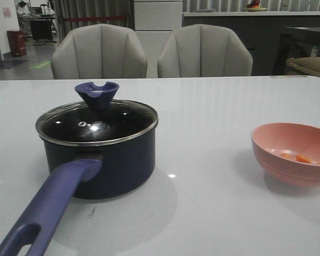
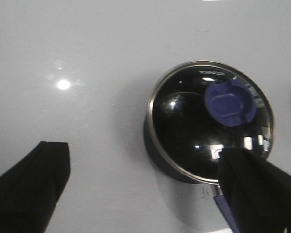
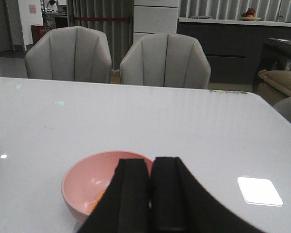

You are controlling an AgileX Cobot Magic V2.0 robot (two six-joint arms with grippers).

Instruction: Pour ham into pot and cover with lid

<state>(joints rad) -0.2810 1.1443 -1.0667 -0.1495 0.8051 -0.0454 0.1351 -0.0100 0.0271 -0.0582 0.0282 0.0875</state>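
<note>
Two ham (image 1: 296,157) chunks, bowl (image 3: 94,182) beyond right claw (image 3: 150,194)

A dark navy pot (image 1: 114,165) with purple-blue handle (image 1: 45,205) wears a steel-rimmed glass lid (image 1: 96,124), while orange-pink ham (image 1: 297,157) sits in a pink bowl (image 1: 290,154) on the white table (image 1: 213,213).

One pot (image 1: 114,165), one lid (image 1: 96,124), one pink bowl (image 1: 293,152), two ham chunks (image 1: 296,157), two chairs (image 1: 98,52)

Bright, soft, glare spots on table (image 1: 213,213)
</note>
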